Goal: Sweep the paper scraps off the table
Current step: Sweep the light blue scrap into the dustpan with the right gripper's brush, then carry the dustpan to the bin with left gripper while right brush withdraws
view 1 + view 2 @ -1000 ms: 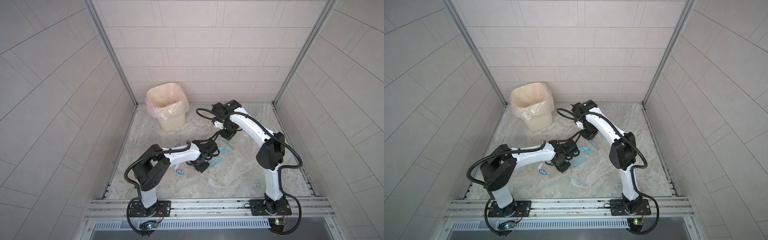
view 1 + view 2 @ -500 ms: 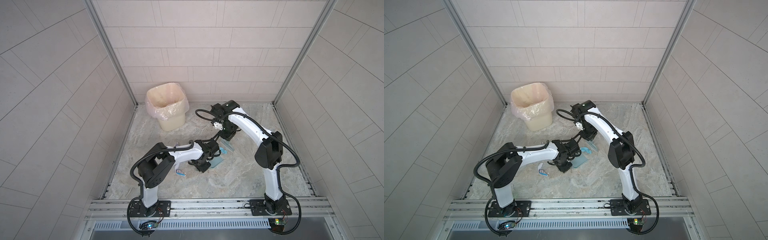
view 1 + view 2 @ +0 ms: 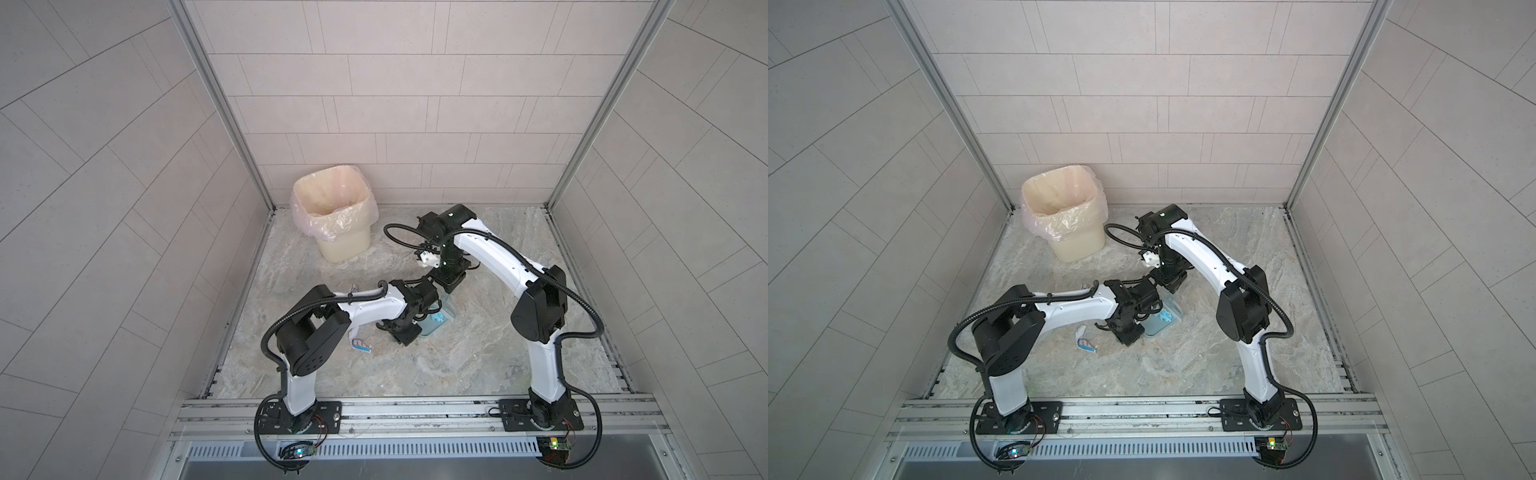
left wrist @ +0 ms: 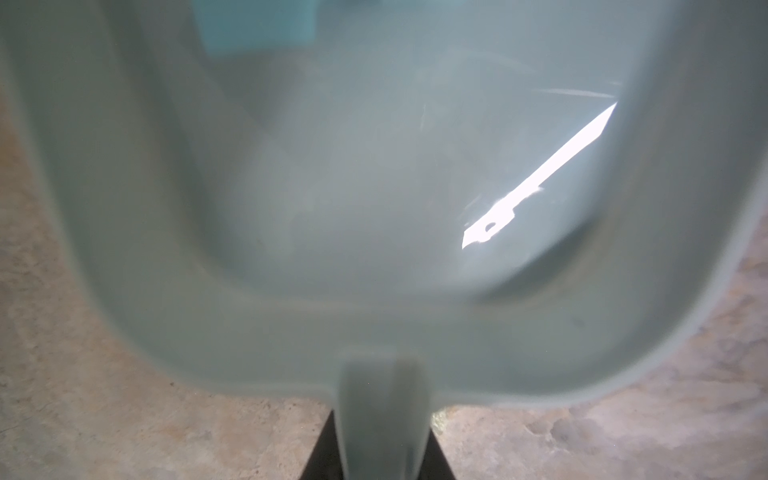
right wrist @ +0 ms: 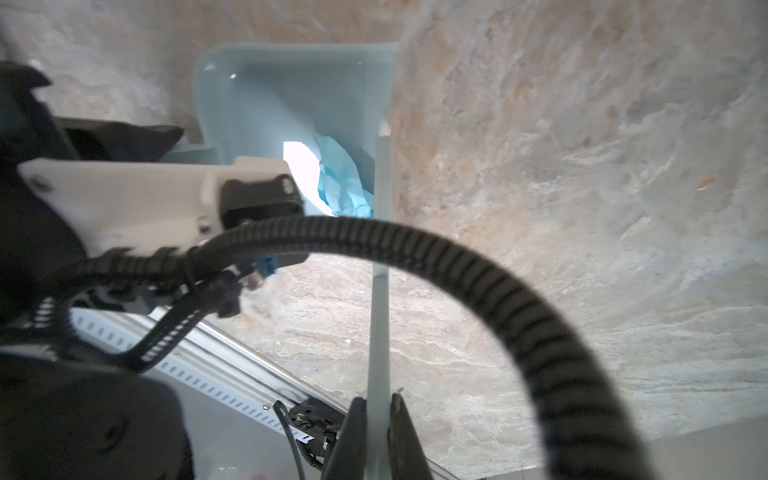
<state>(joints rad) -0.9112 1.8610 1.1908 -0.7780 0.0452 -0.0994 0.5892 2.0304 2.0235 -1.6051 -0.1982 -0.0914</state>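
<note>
Of the paper scraps, one crumpled light-blue piece (image 3: 437,318) is lying inside the pale blue dustpan (image 3: 430,330) near the middle of the table (image 3: 478,353). A white-and-blue scrap (image 3: 360,344) is lying on the bare surface beside the left arm, apart from the pan, and what looks like another small bit (image 3: 354,287) is showing behind that arm. The left gripper (image 4: 382,449) is pinching the dustpan's handle. The right gripper (image 5: 378,432) is clamping the thin handle of the brush (image 5: 380,311), whose head is sitting at the pan's mouth, just beside the blue piece. A lined bin (image 3: 345,245) is standing in the far corner. Risks, as judged: the blue piece is sitting close to the open lip, so tilting the pan forward could spill it; the left arm could be nudging the outlying scraps further off; the thin handle could be twisting in the jaws under sweeping load.
</note>
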